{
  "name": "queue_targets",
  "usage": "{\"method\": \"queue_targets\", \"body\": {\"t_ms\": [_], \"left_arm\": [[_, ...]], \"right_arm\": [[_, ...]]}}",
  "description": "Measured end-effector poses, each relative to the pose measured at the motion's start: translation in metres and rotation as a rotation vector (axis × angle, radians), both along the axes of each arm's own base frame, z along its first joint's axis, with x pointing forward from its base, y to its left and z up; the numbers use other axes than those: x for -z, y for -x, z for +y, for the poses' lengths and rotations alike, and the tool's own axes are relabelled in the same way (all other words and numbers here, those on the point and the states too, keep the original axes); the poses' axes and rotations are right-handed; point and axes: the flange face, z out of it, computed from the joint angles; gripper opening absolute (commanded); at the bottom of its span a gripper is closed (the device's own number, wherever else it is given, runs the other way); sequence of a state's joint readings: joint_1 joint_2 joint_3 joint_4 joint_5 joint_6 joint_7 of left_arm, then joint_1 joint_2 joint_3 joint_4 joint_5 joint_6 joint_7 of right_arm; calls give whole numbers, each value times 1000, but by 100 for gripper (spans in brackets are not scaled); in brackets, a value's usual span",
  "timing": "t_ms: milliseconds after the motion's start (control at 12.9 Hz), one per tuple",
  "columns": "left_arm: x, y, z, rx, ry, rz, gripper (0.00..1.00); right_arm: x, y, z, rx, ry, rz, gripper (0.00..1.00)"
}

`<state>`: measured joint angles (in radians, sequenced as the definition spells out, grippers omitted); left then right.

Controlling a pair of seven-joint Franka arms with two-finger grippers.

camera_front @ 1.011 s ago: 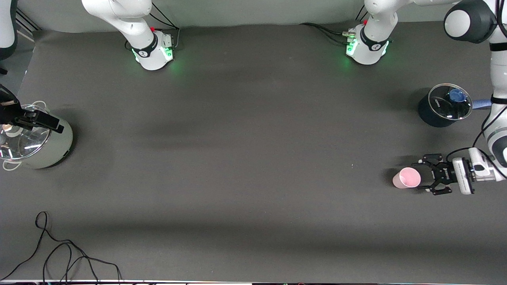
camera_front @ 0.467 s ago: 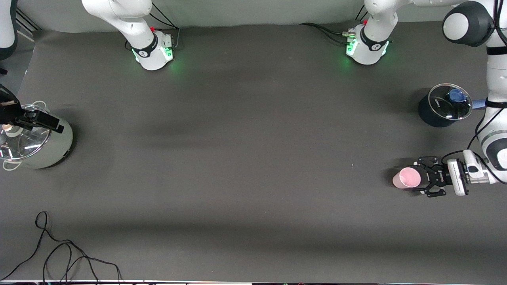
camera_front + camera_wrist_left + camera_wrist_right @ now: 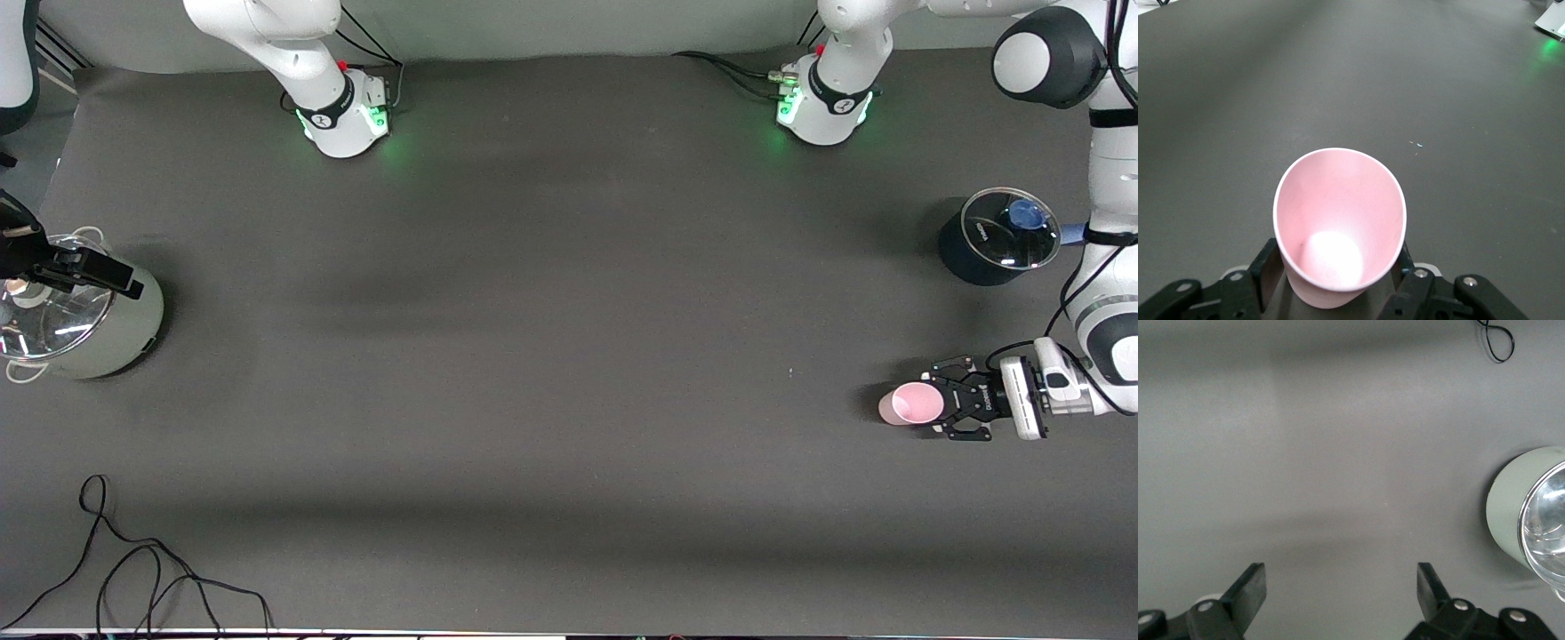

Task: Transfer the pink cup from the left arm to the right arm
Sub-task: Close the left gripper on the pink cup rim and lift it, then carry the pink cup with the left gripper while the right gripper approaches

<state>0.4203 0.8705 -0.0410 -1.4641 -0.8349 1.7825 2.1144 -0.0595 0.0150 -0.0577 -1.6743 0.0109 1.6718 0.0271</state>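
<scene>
**Left jaws close on the pink cup; handover can begin**

Where a second ago the left gripper (image 3: 942, 407) stood with its jaws spread wide just beside the pink cup (image 3: 910, 404), those jaws have now drawn in around the cup's lower body and clamp it. The left wrist view shows the cup's open mouth (image 3: 1339, 220) facing toward the wrist, with the black fingers (image 3: 1271, 263) pressed against its sides near the base. The cup is upright at the left arm's end of the counter (image 3: 569, 356), nearer the front camera than the dark pot (image 3: 978, 249); whether it is already clear of the counter I cannot tell.

By my reading, the grasp step is done or nearly so, and what remains is lifting the cup and carrying it toward the middle, where the other arm can take it.

The right gripper (image 3: 1338, 587) waits over the grey-green pot (image 3: 116, 329) at the right arm's end, its jaws wide apart and empty.

Counted: one pink cup, two pots, each with a glass lid, two arms, and one loose black cable (image 3: 133, 578) at the counter's near edge.
</scene>
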Motion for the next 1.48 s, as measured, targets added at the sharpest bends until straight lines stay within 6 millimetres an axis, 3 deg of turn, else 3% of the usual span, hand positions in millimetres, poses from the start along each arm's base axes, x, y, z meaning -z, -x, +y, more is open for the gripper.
{"method": "queue_targets", "body": {"t_ms": [156, 311, 622, 1011, 1478], "left_arm": [[-9, -9, -6, 7, 5, -25, 4], [-25, -25, -27, 7, 28, -31, 4], [-58, -63, -97, -23, 48, -6, 4], [-96, -103, -239, -117, 22, -33, 5], [-135, -102, -397, -255, 43, -70, 5]], "right_arm": [[0, 0, 0, 0, 0, 0, 100], [0, 0, 0, 0, 0, 0, 100], [0, 0, 0, 0, 0, 0, 100], [0, 0, 0, -1, 0, -1, 100], [-1, -6, 1, -3, 2, -6, 100]]}}
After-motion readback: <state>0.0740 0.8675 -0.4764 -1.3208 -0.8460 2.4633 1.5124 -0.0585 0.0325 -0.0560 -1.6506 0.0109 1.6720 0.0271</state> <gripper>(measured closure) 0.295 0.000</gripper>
